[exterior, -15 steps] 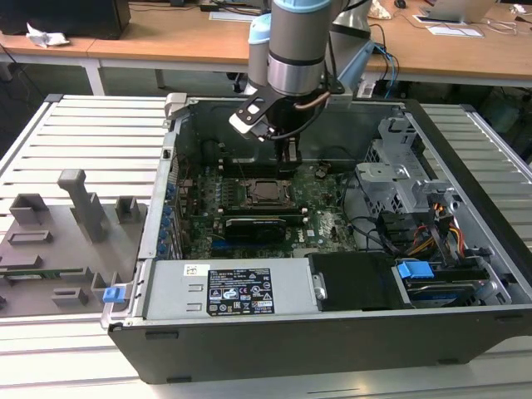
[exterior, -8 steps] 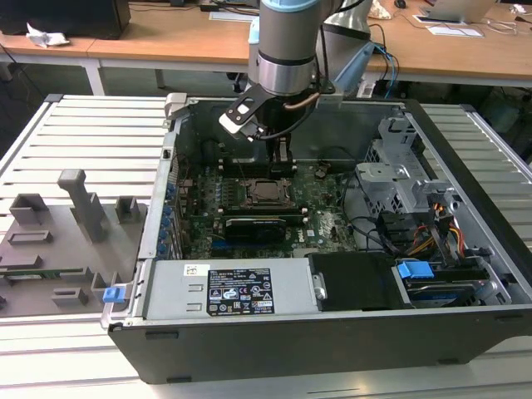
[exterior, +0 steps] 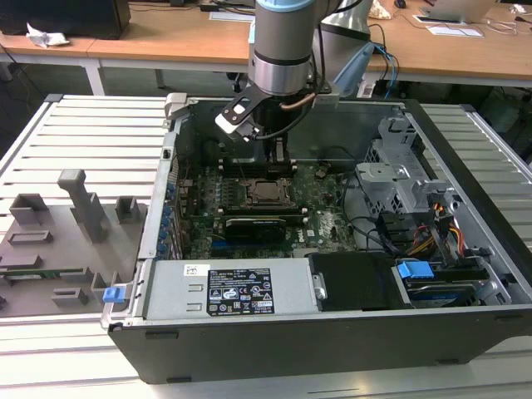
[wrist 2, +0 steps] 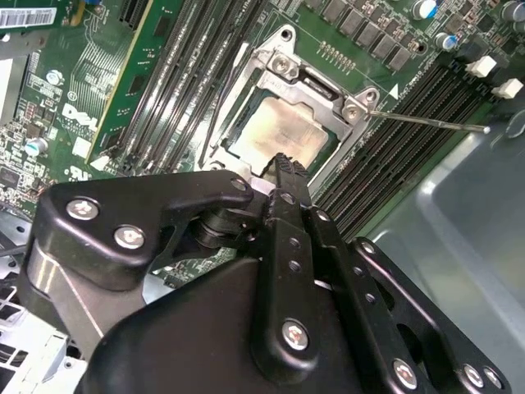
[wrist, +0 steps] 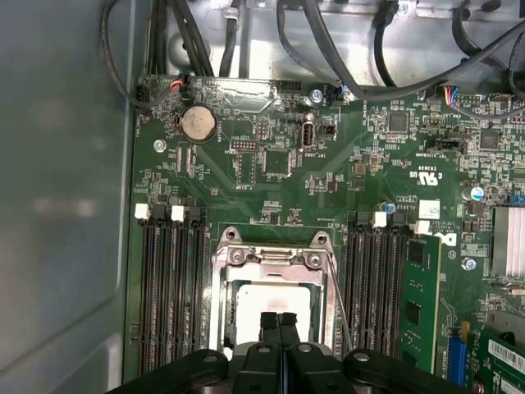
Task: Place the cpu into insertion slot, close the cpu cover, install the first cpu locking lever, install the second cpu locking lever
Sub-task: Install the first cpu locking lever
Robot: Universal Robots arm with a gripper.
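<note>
The gripper (wrist: 279, 318), fingers pressed together and empty, hangs over the cpu (wrist: 246, 302) edge inside the cover (wrist: 271, 256), with a lever (wrist 2: 426, 121) free alongside.

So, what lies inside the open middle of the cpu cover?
The cpu lies there, its silvery-tan top showing through the cpu cover. The shut gripper hides one edge, and the slot under it is covered.

— Where's your cpu (wrist 2: 279, 135)?
— Flat in the middle of your board (wrist: 271, 164), dull silvery-tan top facing up.
— And the cover (wrist 2: 283, 66)?
— You'll see it lying down over the chip, a grey frame round its edges. One thin lever (wrist 2: 426, 121) sticks out sideways from a corner.
</note>
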